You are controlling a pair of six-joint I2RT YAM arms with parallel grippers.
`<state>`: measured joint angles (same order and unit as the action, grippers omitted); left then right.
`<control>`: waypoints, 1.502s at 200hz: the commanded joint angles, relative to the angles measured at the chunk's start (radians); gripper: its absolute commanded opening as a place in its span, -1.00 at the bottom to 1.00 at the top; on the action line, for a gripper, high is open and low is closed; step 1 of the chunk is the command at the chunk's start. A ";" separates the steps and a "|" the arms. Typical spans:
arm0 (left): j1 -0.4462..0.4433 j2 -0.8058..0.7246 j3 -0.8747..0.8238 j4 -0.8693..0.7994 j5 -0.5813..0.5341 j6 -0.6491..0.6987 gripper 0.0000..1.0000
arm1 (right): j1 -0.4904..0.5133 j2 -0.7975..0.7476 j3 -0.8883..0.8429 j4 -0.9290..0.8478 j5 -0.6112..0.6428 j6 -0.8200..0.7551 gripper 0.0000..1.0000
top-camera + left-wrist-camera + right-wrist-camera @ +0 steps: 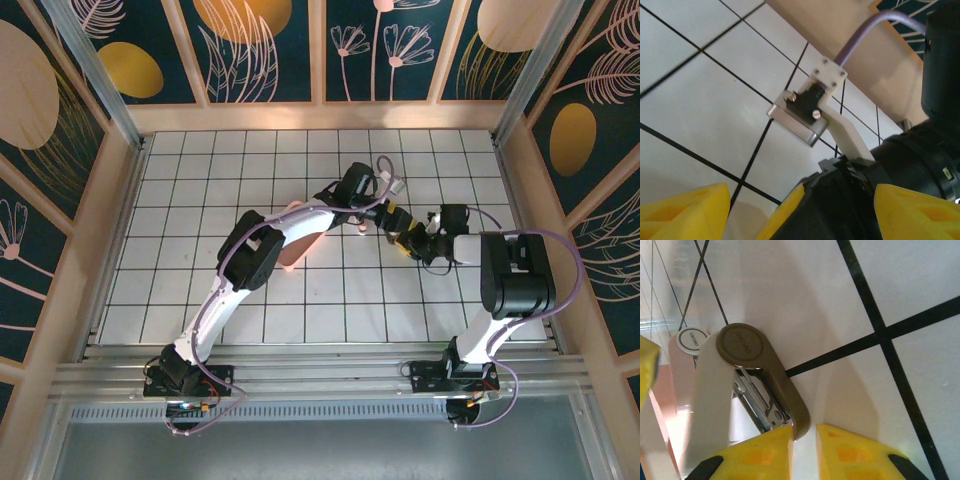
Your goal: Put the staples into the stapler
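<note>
The right gripper (802,450) is pinched shut on the open stapler (745,345), right of table centre. The left gripper (800,210) is spread wide, nothing gripped. Staples cannot be made out. Under loading pressure, the thinly pinched stapler could be twisted loose.

White gridded table (200,180), floral wall panels (260,50)

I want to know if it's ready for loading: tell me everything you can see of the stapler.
The stapler is small and looks plastic: a cream body and a taupe arm ending in a round embossed cap. The two parts stand spread apart, baring the shiny metal magazine and its spring. The white gridded table lies behind it. The right gripper appears shut on the taupe arm's edge.
</note>
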<state>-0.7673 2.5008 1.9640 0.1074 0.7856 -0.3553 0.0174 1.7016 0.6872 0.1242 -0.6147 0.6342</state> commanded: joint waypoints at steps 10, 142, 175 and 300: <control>-0.010 -0.071 -0.059 -0.017 0.035 0.040 0.51 | 0.018 0.017 0.015 -0.028 0.029 -0.018 -0.60; 0.011 -0.298 -0.293 0.031 -0.242 -0.181 0.62 | 0.026 -0.218 0.163 -0.397 0.179 -0.162 -0.31; 0.046 -0.403 -0.465 0.098 -0.271 -0.289 0.62 | 0.047 -0.198 0.284 -0.523 0.260 -0.256 -0.27; 0.140 -0.664 -0.833 0.137 -0.339 -0.364 0.63 | 0.146 0.055 0.558 -0.666 0.284 -0.379 -0.19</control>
<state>-0.6338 1.8744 1.1690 0.2237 0.4702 -0.6964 0.1501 1.7115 1.1957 -0.4808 -0.3550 0.3035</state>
